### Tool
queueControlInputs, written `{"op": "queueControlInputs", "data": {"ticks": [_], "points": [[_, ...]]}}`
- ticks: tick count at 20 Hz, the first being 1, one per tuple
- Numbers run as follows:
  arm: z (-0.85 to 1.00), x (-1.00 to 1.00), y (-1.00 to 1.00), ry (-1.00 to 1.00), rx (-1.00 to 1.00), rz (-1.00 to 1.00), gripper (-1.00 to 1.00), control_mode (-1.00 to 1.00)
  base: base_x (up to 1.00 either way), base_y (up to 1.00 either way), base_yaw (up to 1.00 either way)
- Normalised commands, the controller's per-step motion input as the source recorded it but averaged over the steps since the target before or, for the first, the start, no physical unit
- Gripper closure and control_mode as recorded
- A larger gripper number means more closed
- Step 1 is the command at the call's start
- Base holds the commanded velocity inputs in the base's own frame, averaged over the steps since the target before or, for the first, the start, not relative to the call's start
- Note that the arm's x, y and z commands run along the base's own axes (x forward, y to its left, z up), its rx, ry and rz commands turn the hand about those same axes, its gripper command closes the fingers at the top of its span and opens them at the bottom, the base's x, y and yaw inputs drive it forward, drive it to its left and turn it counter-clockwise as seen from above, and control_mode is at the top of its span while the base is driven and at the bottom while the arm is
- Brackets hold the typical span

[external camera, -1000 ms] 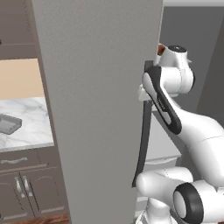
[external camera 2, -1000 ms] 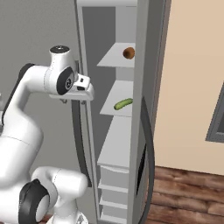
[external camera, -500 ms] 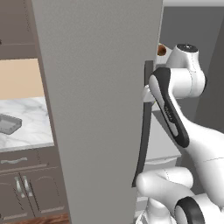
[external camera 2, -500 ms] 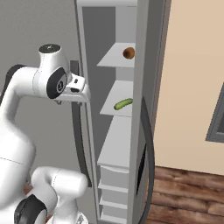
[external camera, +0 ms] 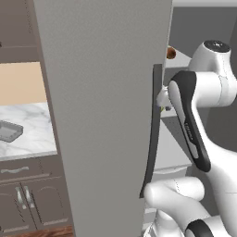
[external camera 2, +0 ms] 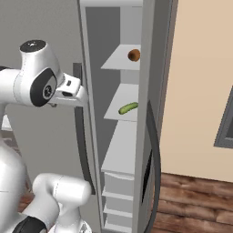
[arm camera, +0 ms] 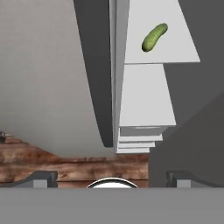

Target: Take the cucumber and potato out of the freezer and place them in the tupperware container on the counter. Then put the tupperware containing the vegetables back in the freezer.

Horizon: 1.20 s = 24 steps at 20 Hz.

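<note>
The tall grey matte freezer stands ajar so I can reach inside. My gripper, fingers apart and empty, faces its shelves; the short green cucumber lies at one o'clock.

The freezer door is flat matte grey, its long handle dark charcoal, its inner shelves pale grey. The cucumber is bright green, mottled; the potato orange-brown. The surface is white marble with grey veins, the tupperware container grey. Cabinets are brown with silver handles; the floor is reddish-brown wood.
</note>
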Motion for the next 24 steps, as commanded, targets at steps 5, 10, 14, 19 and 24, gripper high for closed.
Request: {"op": "queueControlInputs", "data": {"ticks": [5,10,14,19,24], "points": [[0.07,-0.28,-0.03,0.00,0.00,-0.04,-1.00,-1.00,0.00,0.00,0.00],[0.00,-0.12,-0.01,0.00,0.00,-0.02,-1.00,1.00,-0.02,0.00,0.00],[0.00,0.00,0.00,0.00,0.00,0.00,-1.00,1.00,-0.01,-0.05,0.00],[0.00,0.00,0.00,0.00,0.00,0.00,-1.00,1.00,0.35,-0.20,0.00],[0.00,0.00,0.00,0.00,0.00,0.00,-1.00,1.00,0.59,-0.22,0.00]]}}
